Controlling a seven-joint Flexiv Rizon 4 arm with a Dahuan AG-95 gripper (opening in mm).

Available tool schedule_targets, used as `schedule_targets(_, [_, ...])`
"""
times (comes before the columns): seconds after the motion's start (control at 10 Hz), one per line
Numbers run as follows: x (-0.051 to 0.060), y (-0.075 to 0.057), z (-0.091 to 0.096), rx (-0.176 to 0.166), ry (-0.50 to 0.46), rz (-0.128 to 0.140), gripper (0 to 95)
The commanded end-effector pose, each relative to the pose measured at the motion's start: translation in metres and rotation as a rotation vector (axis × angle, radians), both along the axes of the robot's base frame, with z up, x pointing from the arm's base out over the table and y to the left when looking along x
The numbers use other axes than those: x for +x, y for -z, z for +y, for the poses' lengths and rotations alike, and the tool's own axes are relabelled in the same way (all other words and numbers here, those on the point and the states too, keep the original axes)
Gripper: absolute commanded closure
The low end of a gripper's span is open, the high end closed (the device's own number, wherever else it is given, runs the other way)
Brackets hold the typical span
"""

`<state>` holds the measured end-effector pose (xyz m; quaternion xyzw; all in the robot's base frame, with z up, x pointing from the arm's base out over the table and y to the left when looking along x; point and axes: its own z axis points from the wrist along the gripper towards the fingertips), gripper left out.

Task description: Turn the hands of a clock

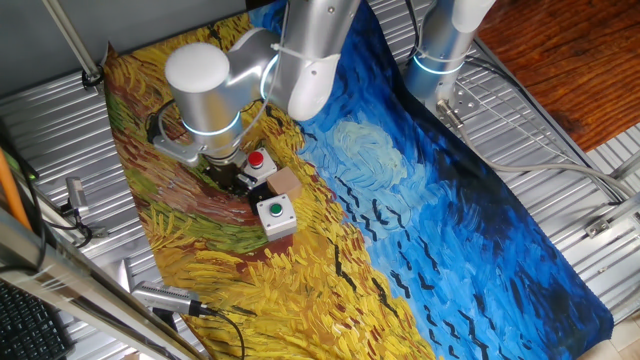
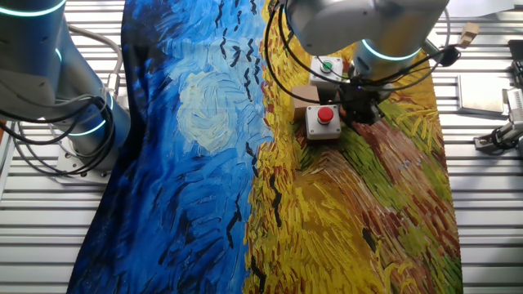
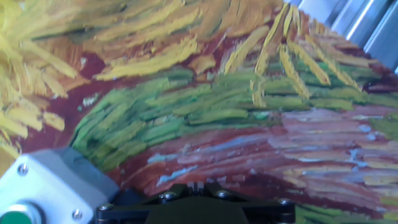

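1. Tool (image 2: 359, 104) low beside red-button box (image 2: 322, 119), prob. lining up.
2. Tool together.
3. Clock not visible; maybe hidden under arm.
4. Green-button box (image 1: 275, 214) nearby on desk (image 1: 480, 250).

Bright even light, soft shadows; hand view blurred, fixed views sharp.

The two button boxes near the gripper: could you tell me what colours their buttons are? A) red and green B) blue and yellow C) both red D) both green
A: one grey box carries a red button, the other box a green button.
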<state>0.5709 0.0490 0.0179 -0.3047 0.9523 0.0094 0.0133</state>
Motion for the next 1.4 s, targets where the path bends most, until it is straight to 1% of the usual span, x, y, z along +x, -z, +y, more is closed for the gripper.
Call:
schedule_targets(0.1, [0.003,-0.002,0.0,0.001,-0.002,0.0,95.0])
schedule_targets(0.3, [0.009,-0.012,0.001,0.003,-0.01,0.003,95.0])
schedule_targets(0.4, [0.01,-0.016,0.003,0.007,-0.009,0.003,95.0])
schedule_targets(0.5, [0.011,-0.018,0.004,0.016,-0.009,0.001,95.0])
schedule_targets(0.7, [0.011,-0.018,0.004,0.024,0.006,0.001,95.0])
schedule_targets(0.8, [0.011,-0.018,0.004,0.024,0.032,0.003,95.0])
schedule_targets(1.1, [0.011,-0.018,0.004,0.01,0.107,0.005,95.0])
schedule_targets(1.2, [0.011,-0.018,0.004,0.004,0.122,0.005,95.0])
schedule_targets(1.4, [0.011,-0.018,0.004,0.005,0.129,0.003,95.0])
